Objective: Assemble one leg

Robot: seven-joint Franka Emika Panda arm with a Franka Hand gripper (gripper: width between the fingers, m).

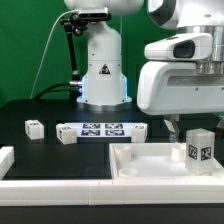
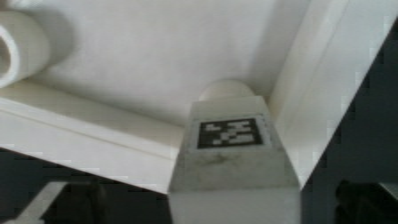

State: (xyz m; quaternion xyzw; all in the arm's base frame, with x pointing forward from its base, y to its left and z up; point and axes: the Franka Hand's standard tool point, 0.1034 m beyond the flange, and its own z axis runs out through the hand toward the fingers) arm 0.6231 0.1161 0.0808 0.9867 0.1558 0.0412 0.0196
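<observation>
My gripper is at the exterior view's right, open around a leg, a small white block with a black-and-white tag. The leg stands upright in the right end of the large white recessed tray-like piece. In the wrist view the leg runs between my dark fingers, with my gripper open and the tray's inner corner beyond it. The leg's lower end touches the tray. Two more legs lie on the table at the left.
The marker board lies in the middle of the black table, in front of the robot base. Another white piece shows at the left edge. A round white boss sits inside the tray.
</observation>
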